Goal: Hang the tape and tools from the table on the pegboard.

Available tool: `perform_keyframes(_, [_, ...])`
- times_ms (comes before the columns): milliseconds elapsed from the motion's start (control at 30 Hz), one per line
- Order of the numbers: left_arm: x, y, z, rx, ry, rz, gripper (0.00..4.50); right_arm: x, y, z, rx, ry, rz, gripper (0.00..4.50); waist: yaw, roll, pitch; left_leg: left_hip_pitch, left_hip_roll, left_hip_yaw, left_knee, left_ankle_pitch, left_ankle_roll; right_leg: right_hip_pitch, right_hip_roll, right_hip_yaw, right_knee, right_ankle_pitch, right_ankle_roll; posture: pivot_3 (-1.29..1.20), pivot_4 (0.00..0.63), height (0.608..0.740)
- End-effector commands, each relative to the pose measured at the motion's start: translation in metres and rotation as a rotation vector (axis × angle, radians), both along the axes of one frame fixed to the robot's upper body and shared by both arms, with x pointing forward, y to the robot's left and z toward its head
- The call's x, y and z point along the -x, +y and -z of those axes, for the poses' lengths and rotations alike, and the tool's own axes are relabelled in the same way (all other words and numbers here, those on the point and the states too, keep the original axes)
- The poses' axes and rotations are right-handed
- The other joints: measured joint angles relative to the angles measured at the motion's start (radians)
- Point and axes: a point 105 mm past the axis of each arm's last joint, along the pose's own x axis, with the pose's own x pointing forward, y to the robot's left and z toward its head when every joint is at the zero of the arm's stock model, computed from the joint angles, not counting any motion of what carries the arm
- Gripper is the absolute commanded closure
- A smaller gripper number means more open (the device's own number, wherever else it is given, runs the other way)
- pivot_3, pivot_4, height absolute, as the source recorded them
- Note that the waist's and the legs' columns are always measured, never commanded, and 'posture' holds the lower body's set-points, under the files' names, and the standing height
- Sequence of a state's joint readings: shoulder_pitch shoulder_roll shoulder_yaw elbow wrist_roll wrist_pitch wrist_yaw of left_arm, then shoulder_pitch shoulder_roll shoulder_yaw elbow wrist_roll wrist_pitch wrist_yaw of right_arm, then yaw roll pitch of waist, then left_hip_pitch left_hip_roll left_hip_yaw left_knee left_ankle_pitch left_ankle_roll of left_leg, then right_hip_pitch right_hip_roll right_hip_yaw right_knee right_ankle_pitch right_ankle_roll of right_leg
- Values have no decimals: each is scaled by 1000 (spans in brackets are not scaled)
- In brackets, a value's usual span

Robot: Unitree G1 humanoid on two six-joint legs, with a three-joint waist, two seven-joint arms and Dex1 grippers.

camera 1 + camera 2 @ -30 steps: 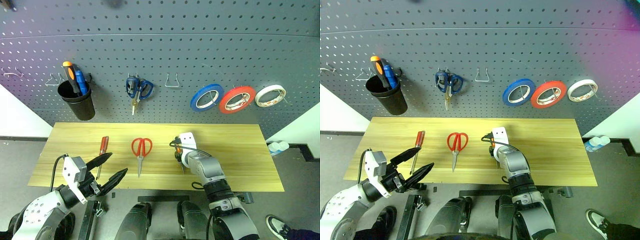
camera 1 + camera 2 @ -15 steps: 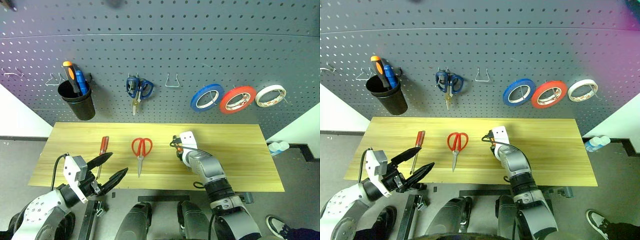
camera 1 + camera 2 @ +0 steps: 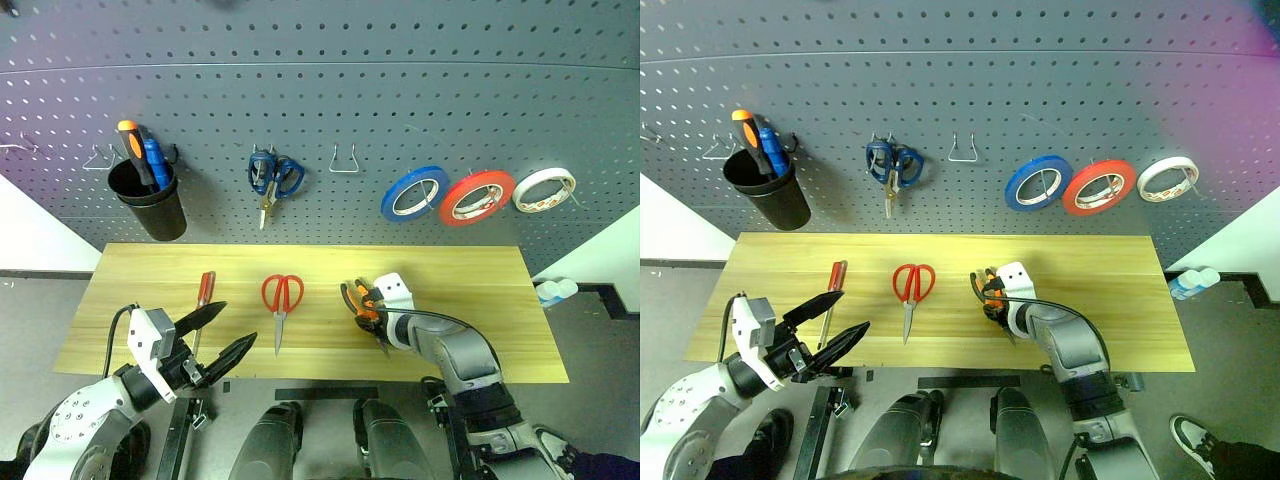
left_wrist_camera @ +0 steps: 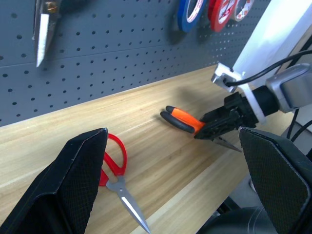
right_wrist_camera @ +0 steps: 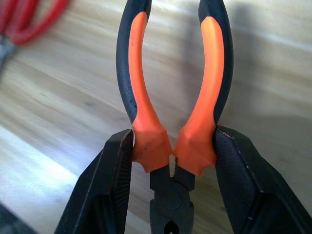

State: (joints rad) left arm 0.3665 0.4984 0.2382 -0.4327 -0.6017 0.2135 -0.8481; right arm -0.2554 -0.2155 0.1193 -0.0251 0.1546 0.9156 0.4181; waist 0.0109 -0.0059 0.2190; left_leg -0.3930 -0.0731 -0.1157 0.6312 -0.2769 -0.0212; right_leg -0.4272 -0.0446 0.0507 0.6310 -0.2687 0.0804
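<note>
Pliers [image 5: 173, 122] clenched in right end effector [image 5: 173, 168] – above table [image 3: 480, 290], left end effector [image 3: 215, 340] released (fingers spread)

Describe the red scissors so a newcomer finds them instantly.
Start at the wooden table below the pegboard. Near its middle lie the red scissors, blades pointing toward the robot, between the red screwdriver and the pliers. The other scissors are blue and hang on the board.

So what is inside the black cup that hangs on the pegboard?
In the black cup on the pegboard stand two screwdrivers, one with an orange handle and one with a blue handle. Their shafts and tips are covered by the cup's wall, as is anything lower inside.
</note>
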Motion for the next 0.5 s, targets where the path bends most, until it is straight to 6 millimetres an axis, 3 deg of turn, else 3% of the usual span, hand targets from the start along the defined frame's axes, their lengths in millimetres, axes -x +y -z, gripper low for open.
perform_keyframes(33, [0,-1,-3,6,-12,15,0,0,7,-24,-80,-130,-74,2409,0,0,0,0,0,0,0,0,0,0,0,0,0,0,0,71,232,740])
perform_keyframes(200, [-2,2,-3,8,-13,12,0,5,5,-33,-206,-179,-76,2409,-1,-1,0,0,0,0,0,0,0,0,0,0,0,0,0,56,225,740])
perform_keyframes(367, [-5,6,-5,19,-16,4,0,5,-6,-51,-285,-360,-68,2409,-1,-1,0,0,0,0,0,0,0,0,0,0,0,0,0,44,219,740])
perform_keyframes(500, [-9,4,-8,23,-38,8,0,10,-11,-52,-385,-401,-48,2409,-1,-1,0,0,0,0,0,0,0,0,0,0,0,0,0,38,211,740])
